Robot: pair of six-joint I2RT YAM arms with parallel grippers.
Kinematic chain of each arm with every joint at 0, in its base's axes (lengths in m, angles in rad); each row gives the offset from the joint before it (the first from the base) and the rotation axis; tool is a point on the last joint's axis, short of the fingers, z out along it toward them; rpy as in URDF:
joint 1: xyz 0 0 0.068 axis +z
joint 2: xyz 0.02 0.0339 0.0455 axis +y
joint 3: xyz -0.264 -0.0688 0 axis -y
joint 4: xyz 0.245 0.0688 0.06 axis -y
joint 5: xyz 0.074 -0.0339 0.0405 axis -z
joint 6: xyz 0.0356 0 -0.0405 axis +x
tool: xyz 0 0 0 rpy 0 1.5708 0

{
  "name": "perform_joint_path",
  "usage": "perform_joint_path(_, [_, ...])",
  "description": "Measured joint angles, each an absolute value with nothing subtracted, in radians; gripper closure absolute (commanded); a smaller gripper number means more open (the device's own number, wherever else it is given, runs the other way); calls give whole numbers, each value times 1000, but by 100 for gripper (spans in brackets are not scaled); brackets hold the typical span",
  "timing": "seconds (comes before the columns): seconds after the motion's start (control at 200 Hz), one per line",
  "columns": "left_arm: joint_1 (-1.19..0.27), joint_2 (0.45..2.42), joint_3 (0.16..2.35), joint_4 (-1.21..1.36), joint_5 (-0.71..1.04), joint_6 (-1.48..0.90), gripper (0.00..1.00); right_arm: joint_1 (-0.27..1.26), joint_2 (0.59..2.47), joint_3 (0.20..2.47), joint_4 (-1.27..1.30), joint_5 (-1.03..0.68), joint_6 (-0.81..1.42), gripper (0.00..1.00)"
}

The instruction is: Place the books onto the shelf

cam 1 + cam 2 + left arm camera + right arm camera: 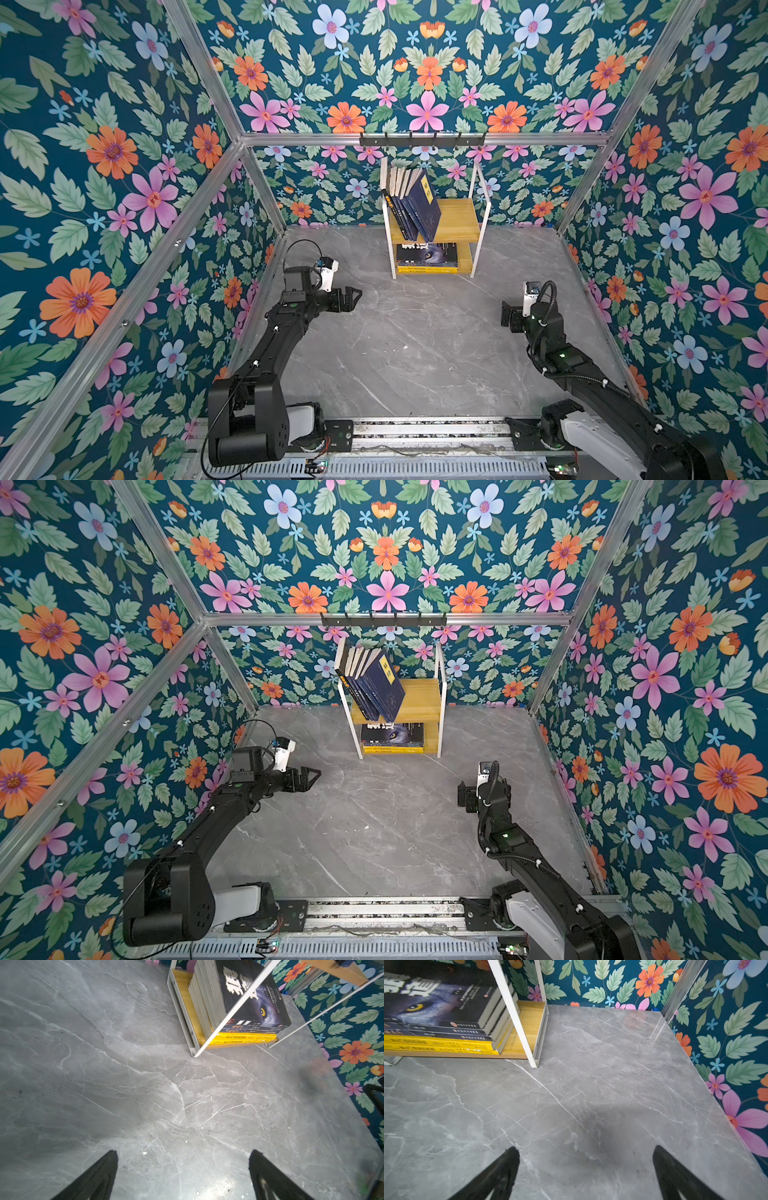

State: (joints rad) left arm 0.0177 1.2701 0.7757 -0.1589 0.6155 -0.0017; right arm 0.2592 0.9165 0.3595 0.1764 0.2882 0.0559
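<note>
The shelf [457, 220] [420, 699] stands at the back middle of the grey marble floor in both top views. Several navy books [422, 208] [384, 688] lean to the left on its upper board. On the lower board lies a flat stack, topped by the black wolf-eye book [428, 253] [259, 1001] [436, 1007], with yellow books [245, 1039] [436, 1045] at the bottom. My left gripper [353, 297] [311, 777] [184, 1152] hovers open and empty, left of and in front of the shelf. My right gripper [508, 318] [464, 798] [586, 1148] is open and empty at the right.
A black hook rail [422, 140] hangs on the back wall above the shelf. Floral walls with aluminium posts [582, 199] close in the floor on three sides. The arms' base rail [428, 432] runs along the front edge.
</note>
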Motion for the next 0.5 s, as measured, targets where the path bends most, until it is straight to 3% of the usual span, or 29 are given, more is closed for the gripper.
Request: perform_joint_path(0.5, [40, 1247, 784, -73, 358, 82, 0, -42, 1039, 292, 422, 134, 90, 1])
